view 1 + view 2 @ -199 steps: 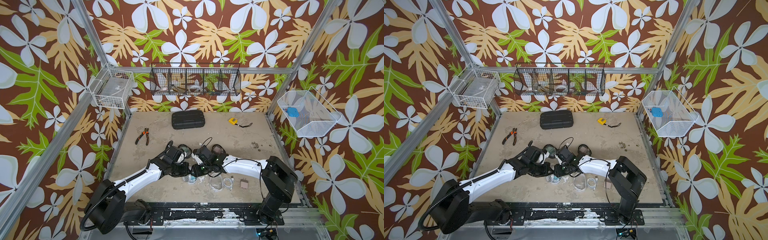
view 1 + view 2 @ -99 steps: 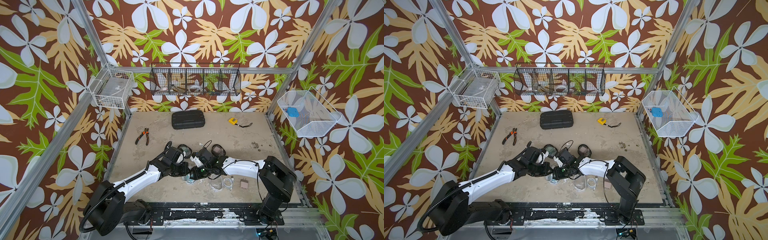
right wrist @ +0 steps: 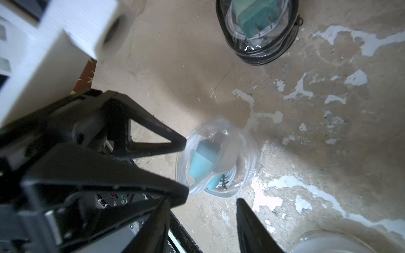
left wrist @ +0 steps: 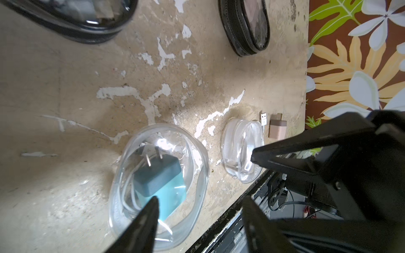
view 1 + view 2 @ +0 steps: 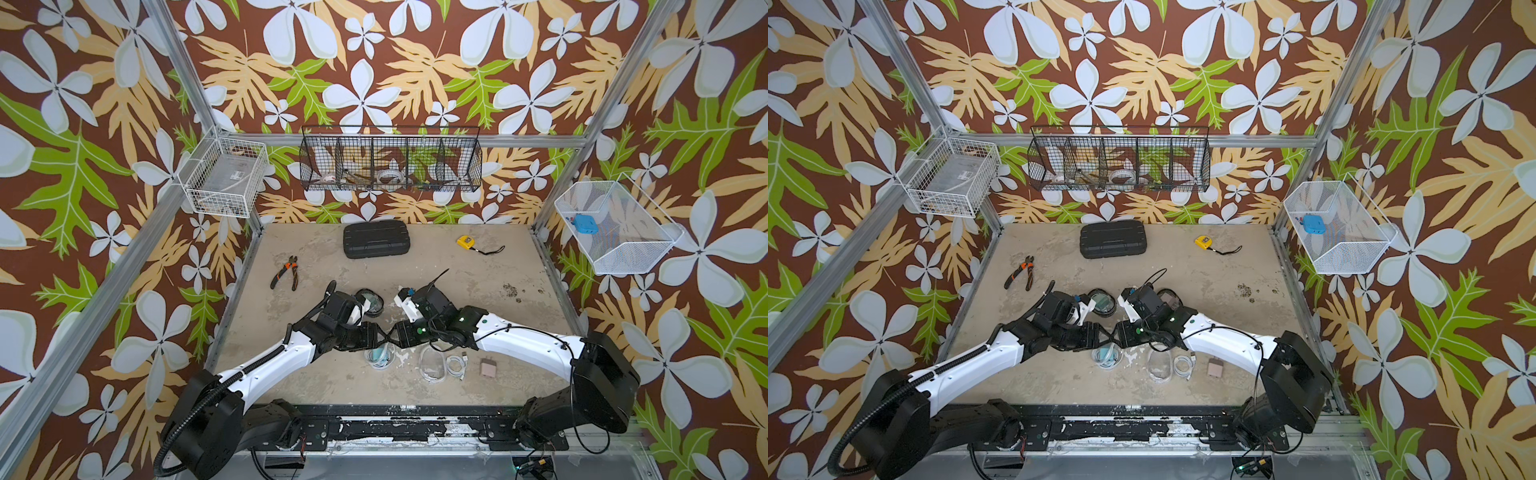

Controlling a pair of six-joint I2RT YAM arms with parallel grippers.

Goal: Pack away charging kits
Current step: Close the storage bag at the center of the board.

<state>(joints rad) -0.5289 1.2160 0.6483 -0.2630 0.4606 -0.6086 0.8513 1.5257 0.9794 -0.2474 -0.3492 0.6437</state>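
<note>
We see the clear oval case (image 4: 200, 173) lying on the table (image 4: 65, 109) near its front edge, a teal plug (image 4: 157, 175) and white cable (image 4: 129, 197) inside it. Our left gripper (image 4: 199, 197) hovers just above it, fingers apart and empty, and our right gripper (image 3: 201, 199) faces it, also parted with nothing held. A second clear case (image 5: 432, 365) and pink plug (image 5: 488, 368) lie nearby on its right.

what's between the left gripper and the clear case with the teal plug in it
Nothing visible. The left gripper hangs open right above the clear case, teal plug inside, with only air between. The right gripper sits beside it, also open, not in that gap.
</note>
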